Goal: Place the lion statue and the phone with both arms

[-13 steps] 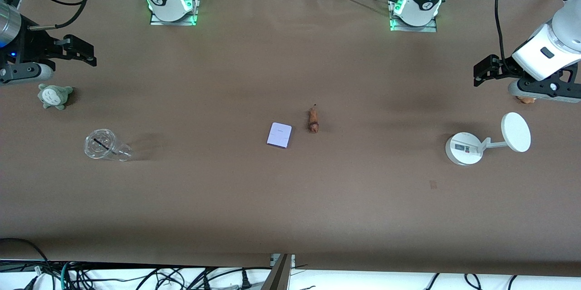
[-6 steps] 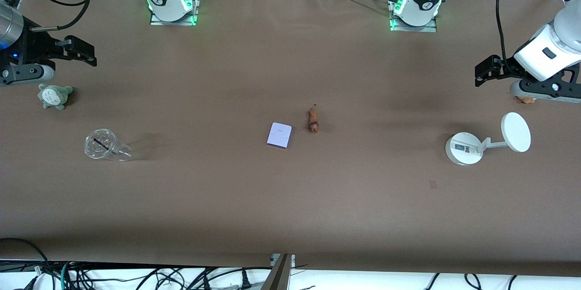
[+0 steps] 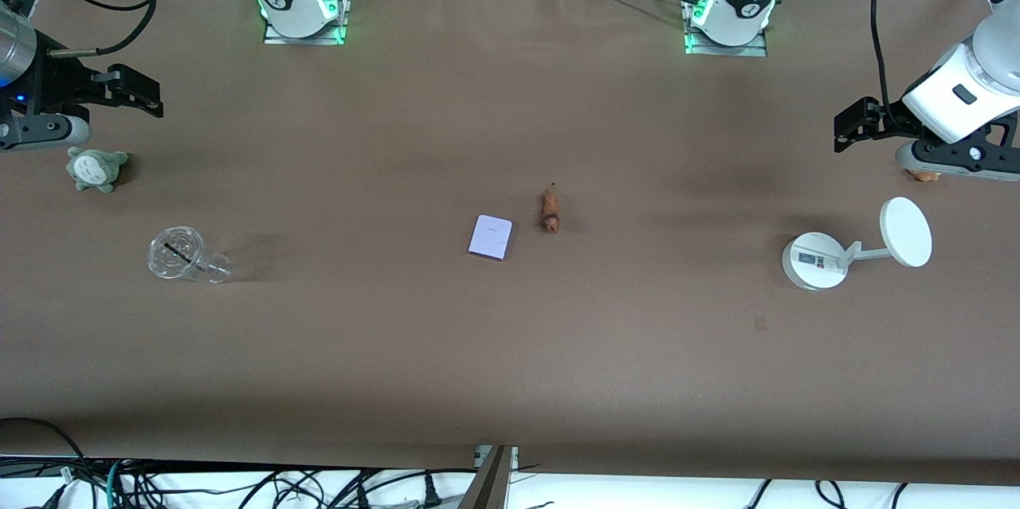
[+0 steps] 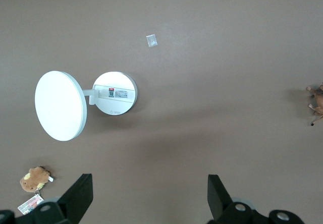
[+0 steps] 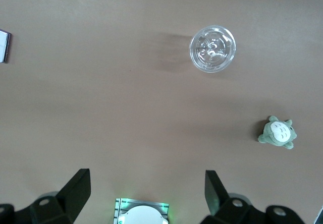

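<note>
The lion statue [image 3: 550,210], a tiny orange-brown figurine, lies at the table's middle; it also shows at the edge of the left wrist view [image 4: 317,99]. The phone [image 3: 490,236], a flat pale lavender rectangle, lies beside it, slightly nearer the front camera, and its edge shows in the right wrist view [image 5: 4,46]. My left gripper [image 3: 851,127] hangs open and empty at the left arm's end of the table; in the left wrist view [image 4: 149,196] its fingers stand wide apart. My right gripper [image 3: 135,91] hangs open and empty at the right arm's end, also seen in the right wrist view [image 5: 147,193].
A white round-based stand with a disc [image 3: 817,260] and a pale orange-tan lump [image 3: 924,174] sit near the left gripper. A grey-green plush toy [image 3: 96,169] and a clear plastic cup standing upright sit near the right gripper.
My right gripper has drawn a little toward its end of the table. The left gripper has stayed in place. The lion statue and phone have not moved.
</note>
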Motion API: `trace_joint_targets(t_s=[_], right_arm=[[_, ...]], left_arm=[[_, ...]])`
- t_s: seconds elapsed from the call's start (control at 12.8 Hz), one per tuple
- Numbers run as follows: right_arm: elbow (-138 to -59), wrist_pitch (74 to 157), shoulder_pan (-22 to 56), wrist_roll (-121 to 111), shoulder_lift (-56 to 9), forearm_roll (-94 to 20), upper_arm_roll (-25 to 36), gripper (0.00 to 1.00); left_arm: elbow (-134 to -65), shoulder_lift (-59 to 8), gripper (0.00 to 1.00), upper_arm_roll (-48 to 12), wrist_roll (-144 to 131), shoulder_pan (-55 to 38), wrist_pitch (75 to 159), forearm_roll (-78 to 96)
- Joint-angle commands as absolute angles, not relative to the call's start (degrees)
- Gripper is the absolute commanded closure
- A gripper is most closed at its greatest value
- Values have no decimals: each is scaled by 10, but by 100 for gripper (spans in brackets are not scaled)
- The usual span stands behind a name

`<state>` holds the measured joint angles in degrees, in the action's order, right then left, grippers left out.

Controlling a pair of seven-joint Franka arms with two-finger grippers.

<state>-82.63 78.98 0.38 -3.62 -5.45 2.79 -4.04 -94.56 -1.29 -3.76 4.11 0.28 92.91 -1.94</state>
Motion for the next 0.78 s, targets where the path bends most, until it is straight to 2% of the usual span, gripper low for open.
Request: trace_joint_targets(t_s=[0.0, 0.7], right_arm=[[-824, 782, -5, -38, -54, 33, -51, 0], [-825, 795, -10, -41, -60, 33, -49, 0]], left_arm=[[-923, -25, 0, -39, 54, 8, 912, -10], [-923, -25, 0, -35, 54, 10, 902, -10]])
